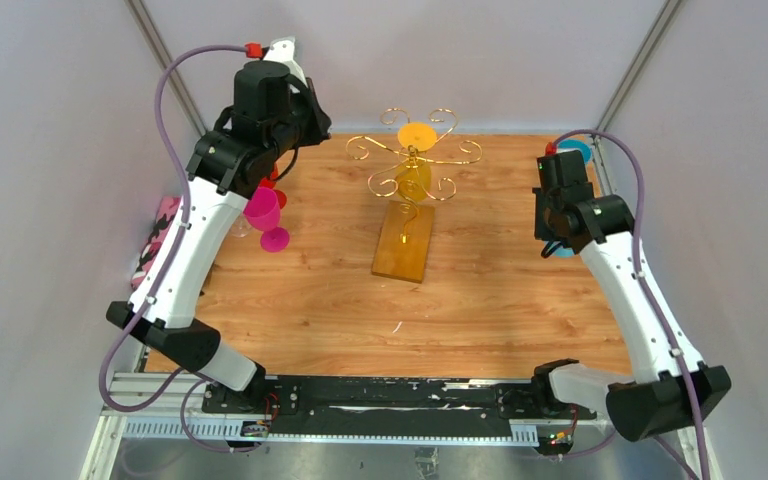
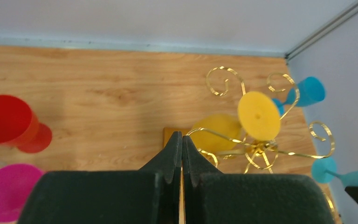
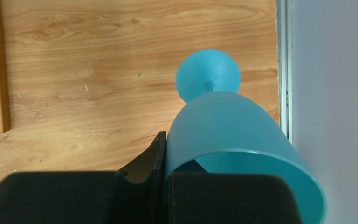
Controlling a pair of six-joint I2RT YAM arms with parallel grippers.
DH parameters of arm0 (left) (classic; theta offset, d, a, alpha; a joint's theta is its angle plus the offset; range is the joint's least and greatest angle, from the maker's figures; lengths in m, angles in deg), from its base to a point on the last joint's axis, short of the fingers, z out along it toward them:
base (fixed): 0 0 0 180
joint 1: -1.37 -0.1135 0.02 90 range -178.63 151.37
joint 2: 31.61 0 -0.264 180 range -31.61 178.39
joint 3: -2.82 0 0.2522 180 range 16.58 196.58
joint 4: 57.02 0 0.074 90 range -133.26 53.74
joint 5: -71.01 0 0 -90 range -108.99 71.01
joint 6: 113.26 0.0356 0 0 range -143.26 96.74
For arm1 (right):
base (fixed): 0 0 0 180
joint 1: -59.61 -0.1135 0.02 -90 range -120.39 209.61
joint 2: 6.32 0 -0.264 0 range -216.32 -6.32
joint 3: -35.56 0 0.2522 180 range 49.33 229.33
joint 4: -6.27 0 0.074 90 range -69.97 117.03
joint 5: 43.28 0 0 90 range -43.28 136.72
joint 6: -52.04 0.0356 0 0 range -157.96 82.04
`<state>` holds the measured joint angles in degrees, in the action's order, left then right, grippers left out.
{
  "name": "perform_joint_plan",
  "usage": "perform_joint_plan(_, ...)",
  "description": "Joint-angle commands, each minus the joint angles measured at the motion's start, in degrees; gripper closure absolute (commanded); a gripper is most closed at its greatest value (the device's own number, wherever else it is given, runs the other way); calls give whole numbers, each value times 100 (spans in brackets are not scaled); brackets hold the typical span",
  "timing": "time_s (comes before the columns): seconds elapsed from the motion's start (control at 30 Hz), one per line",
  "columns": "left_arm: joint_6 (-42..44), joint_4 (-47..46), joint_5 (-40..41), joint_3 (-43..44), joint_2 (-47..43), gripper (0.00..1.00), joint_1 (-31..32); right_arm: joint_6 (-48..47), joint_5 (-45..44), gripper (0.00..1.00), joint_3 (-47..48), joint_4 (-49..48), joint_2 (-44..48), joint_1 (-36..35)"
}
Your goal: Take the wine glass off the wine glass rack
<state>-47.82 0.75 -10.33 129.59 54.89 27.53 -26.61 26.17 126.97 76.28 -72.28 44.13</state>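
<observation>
The gold wire wine glass rack (image 1: 438,155) stands on its amber base (image 1: 404,243) at the table's back middle. A yellow wine glass (image 1: 412,180) hangs upside down in it, foot (image 1: 416,133) on top; the left wrist view shows the rack (image 2: 324,140) and glass (image 2: 258,115) too. My left gripper (image 1: 310,125) is shut and empty (image 2: 182,137), raised left of the rack. My right gripper (image 1: 560,240) is shut on the rim of a teal wine glass (image 3: 223,126) near the right edge, one finger (image 3: 156,149) outside the bowl.
A second teal glass (image 1: 575,150) stands at the back right corner. A magenta glass (image 1: 263,210) and a red glass (image 2: 7,119) stand at the left under my left arm. Grey walls close in on three sides.
</observation>
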Motion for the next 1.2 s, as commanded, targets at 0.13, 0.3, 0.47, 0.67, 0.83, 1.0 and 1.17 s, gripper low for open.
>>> perform_joint_plan(0.13, 210, 274, 413, -217, -118, 100, 39, 3, 968, 100, -613, -1051, -791, 1306)
perform_joint_plan(0.3, 263, 275, 350, -61, 79, 100, 39, -1, 1635, 100, -520, -1451, -1330, 2103)
perform_joint_plan(0.47, 340, 275, 401, 10, 166, 100, 39, 31, 1772, 100, -227, -1677, -1961, 2291)
perform_joint_plan(0.67, 486, 268, 478, 2, 238, 100, 35, 30, 1735, 100, 250, -1691, -2759, 2333)
perform_joint_plan(0.83, 535, 253, 433, 2, 288, 100, 39, 7, 1680, 100, 485, -1690, -3087, 2401)
perform_joint_plan(1.0, 565, 126, 434, -117, 261, 100, 39, -7, 1762, 100, 649, -1523, -3292, 2419)
perform_joint_plan(1.17, 616, 125, 312, -59, 297, 96, 39, 9, 1919, 84, 639, -1517, -3101, 2416)
